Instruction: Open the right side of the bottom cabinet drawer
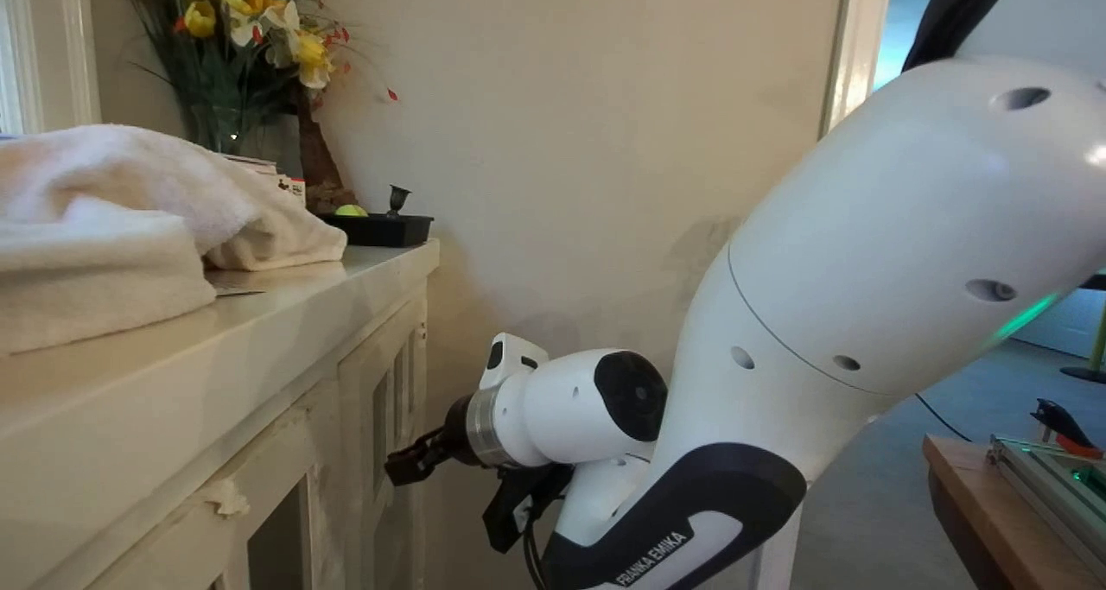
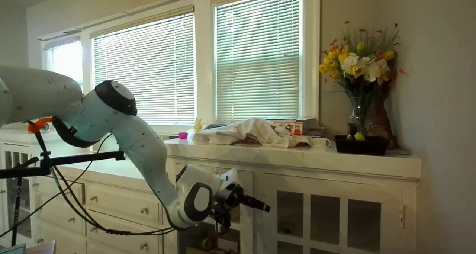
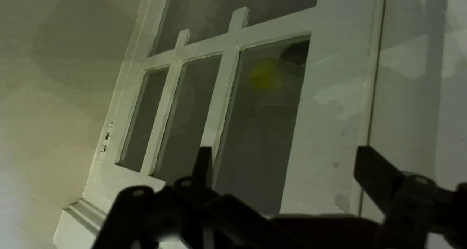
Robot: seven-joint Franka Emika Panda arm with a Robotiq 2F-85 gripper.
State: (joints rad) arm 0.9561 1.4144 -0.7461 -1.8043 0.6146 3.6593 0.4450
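Note:
The right side, a cream-white door (image 2: 343, 216) with small square panes, seems to sit flush in the bottom cabinet drawer, a long low cream cabinet (image 2: 297, 159). A hinge (image 2: 402, 213) shows on its outer edge, by the wall. My gripper (image 1: 403, 469) is in front of this door, at about the height of the upper panes; whether it touches cannot be told. In the wrist view the gripper (image 3: 284, 152) is open, with nothing between its fingers. Its right fingertip overlaps the dark seam along the door's edge (image 3: 372, 96). I see no handle on the visible part.
A wall (image 1: 587, 184) borders the cabinet's end. On the top ledge lie a white towel (image 2: 253, 133), a black tray (image 2: 360, 146) and a vase of flowers (image 2: 359, 66). Left of the door is another panelled door (image 2: 247, 209), then knobbed drawers (image 2: 119, 200). A wooden table (image 1: 985, 512) stands behind the arm.

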